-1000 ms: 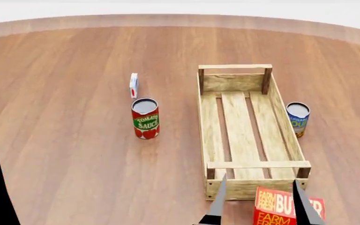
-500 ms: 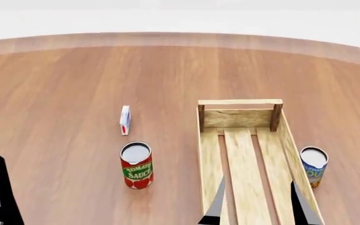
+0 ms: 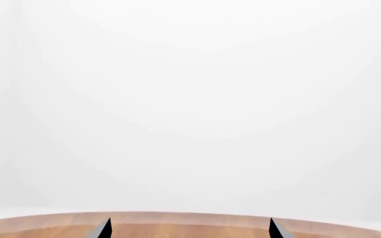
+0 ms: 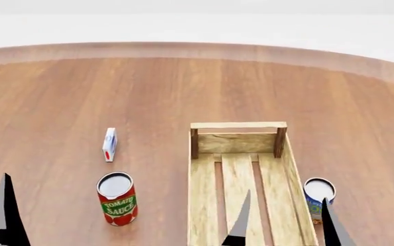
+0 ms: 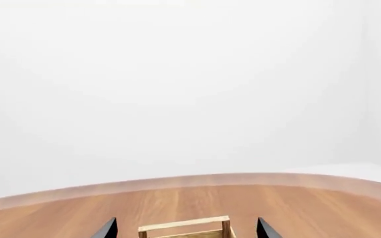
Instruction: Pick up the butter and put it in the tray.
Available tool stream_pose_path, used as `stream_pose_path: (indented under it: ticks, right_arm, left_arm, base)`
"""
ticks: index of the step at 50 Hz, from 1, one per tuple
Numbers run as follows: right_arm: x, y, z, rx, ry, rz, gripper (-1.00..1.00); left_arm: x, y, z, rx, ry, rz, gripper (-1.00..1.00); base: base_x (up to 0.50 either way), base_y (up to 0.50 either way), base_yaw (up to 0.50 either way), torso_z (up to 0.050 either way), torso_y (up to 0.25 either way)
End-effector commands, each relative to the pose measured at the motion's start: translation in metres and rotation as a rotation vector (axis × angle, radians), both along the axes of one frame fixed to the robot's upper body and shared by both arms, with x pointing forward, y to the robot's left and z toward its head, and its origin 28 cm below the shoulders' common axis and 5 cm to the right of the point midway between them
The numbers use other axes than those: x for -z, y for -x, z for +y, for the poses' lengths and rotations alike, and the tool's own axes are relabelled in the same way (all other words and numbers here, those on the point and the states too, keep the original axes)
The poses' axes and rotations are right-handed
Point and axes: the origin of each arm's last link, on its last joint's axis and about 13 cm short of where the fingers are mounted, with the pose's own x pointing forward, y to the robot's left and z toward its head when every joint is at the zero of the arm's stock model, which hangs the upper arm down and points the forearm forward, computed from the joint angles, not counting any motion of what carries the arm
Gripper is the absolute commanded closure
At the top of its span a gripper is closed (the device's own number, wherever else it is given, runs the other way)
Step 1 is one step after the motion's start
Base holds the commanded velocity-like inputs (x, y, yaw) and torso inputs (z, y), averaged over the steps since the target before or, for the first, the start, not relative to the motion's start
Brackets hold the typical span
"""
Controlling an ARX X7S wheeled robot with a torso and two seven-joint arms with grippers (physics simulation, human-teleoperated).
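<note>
While the wooden table (image 4: 80, 92) fills most of the head view, its curved far edge meets a plain white room with no visible detail, and both wrist views show mostly that white wall above a thin band of the same tabletop. The right gripper (image 4: 282, 223) shows as two dark pointed fingertips (image 4: 240, 220) standing well apart with nothing between them, so its jaws are spread and empty; in the right wrist view (image 5: 185, 229) the tips frame the far end of the tray. The tray (image 4: 200, 195), a long crate of pale slatted wood with darker corner posts, lies directly beneath and ahead of this gripper, its long axis running straight away from the robot and its near end cut off by the frame. The butter cannot be seen in any view, so its place and heading cannot be told. A blue-labelled can (image 4: 318, 197) stands upright just beside the tray's outer wall, next to the right gripper's outer fingertip. A red tomato sauce can (image 4: 117, 199) stands upright between the two grippers, apart from the tray. A small white box (image 4: 109, 144) stands beyond that can. Only one fingertip of the left gripper (image 4: 4, 215) shows in the head view; the left wrist view (image 3: 189, 229) shows both tips held apart and empty. Bare wood stretches broadly beyond both grippers to the table's far rim.
</note>
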Motion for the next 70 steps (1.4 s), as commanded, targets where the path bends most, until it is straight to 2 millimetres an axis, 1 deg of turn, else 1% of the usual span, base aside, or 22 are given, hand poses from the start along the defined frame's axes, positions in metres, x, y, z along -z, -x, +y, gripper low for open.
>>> stream_pose_path:
  ticks: [1, 26, 29, 39, 45, 47, 48, 53, 55, 56, 57, 59, 70]
  right_arm:
    - [0.0006, 0.0002, -0.0008, -0.003, -0.014, -0.008, -1.00]
    - [0.0000, 0.0000, -0.0002, -0.001, -0.001, -0.011, -1.00]
    - [0.0014, -0.0019, 0.0004, 0.011, 0.023, 0.007, -1.00]
    - [0.0024, -0.0020, -0.0003, 0.003, -0.003, 0.024, -1.00]
    - [0.0043, -0.0018, -0.0007, 0.011, 0.015, 0.035, -1.00]
    - [0.0051, -0.0014, -0.0017, 0.018, 0.000, 0.028, -1.00]
    - [0.0039, -0.0001, -0.0016, 0.004, 0.000, -0.015, -1.00]
    - [0.0014, 0.0023, -0.0009, -0.014, -0.021, -0.034, -1.00]
    - [0.0015, 0.0030, -0.0012, -0.018, -0.016, -0.047, -1.00]
    - [0.0022, 0.0029, -0.0008, -0.023, 0.014, -0.033, -1.00]
    - [0.0014, 0.0031, -0.0004, -0.020, 0.000, -0.044, -1.00]
    - [0.0027, 0.0028, -0.0002, -0.019, 0.026, -0.036, -1.00]
    - [0.0026, 0.0025, 0.0007, -0.039, 0.019, -0.033, -1.00]
  left_arm:
    - [0.0005, 0.0003, -0.0008, 0.004, 0.000, 0.002, -1.00]
    - [0.0019, 0.0011, -0.0020, 0.012, 0.000, 0.005, -1.00]
    - [0.0010, 0.0015, -0.0018, 0.011, 0.001, 0.004, -1.00]
    - [0.0013, 0.0020, -0.0026, 0.012, -0.001, 0.006, -1.00]
    - [0.0029, 0.0011, -0.0024, 0.012, -0.001, 0.008, -1.00]
    - [0.0026, 0.0012, -0.0025, 0.012, -0.001, 0.009, -1.00]
    - [0.0024, 0.0013, -0.0025, 0.012, -0.001, 0.008, -1.00]
    - [0.0028, 0.0014, -0.0027, 0.013, 0.000, 0.009, -1.00]
    - [0.0032, 0.0011, -0.0027, 0.013, 0.000, 0.010, -1.00]
    - [0.0034, 0.0010, -0.0027, 0.014, 0.000, 0.010, -1.00]
    - [0.0034, 0.0008, -0.0026, 0.014, 0.000, 0.010, -1.00]
    - [0.0040, 0.0004, -0.0027, 0.014, 0.000, 0.011, -1.00]
    - [0.0035, 0.0005, -0.0030, 0.015, 0.000, 0.010, -1.00]
  base:
    - [0.00, -0.50, 0.00, 0.000, 0.000]
    - [0.00, -0.49, 0.00, 0.000, 0.000]
    - [0.00, -0.03, 0.00, 0.000, 0.000]
    - [0.00, 0.00, 0.00, 0.000, 0.000]
    - [0.47, 0.00, 0.00, 0.000, 0.000]
    - [0.49, 0.00, 0.00, 0.000, 0.000]
    - [0.00, 0.00, 0.00, 0.000, 0.000]
    - [0.00, 0.00, 0.00, 0.000, 0.002]
    - [0.00, 0.00, 0.00, 0.000, 0.000]
    - [0.00, 0.00, 0.00, 0.000, 0.000]
    - [0.00, 0.00, 0.08, 0.000, 0.000]
    - [0.00, 0.00, 0.50, 0.000, 0.000]
    - [0.00, 0.00, 0.50, 0.000, 0.000]
